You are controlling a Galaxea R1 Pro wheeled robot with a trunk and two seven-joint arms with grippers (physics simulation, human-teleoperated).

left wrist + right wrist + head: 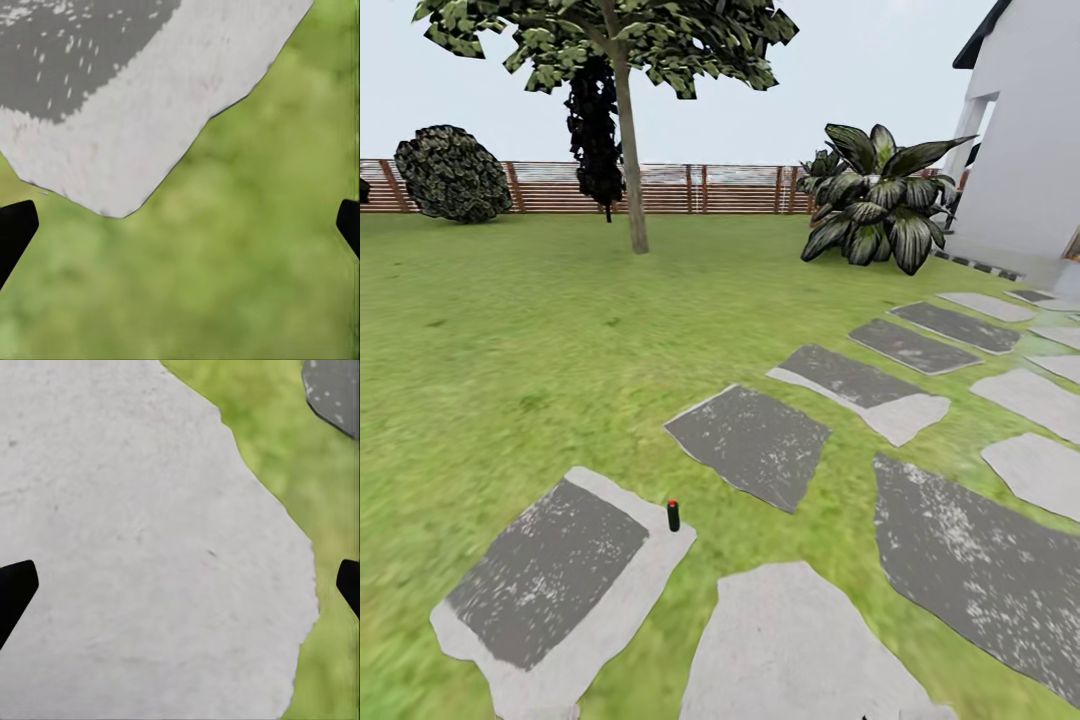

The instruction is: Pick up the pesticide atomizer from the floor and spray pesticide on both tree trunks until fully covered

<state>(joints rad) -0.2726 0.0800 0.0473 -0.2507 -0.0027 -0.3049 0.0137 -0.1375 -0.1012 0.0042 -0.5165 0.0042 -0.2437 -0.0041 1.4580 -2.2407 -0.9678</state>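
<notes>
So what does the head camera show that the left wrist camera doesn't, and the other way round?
The head view alone has the atomizer, a small dark bottle with a red top standing upright at a paving stone's edge, plus the tree, its trunk, the fence, a broad-leaved plant and the white house. The left wrist view alone has the left gripper, its dark fingertips wide apart with nothing between them. Both show green lawn and grey stone.

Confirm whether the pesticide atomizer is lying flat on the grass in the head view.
No: the pesticide atomizer stands upright, red cap on top, at the edge of a paving stone rather than lying on the lawn.
</notes>
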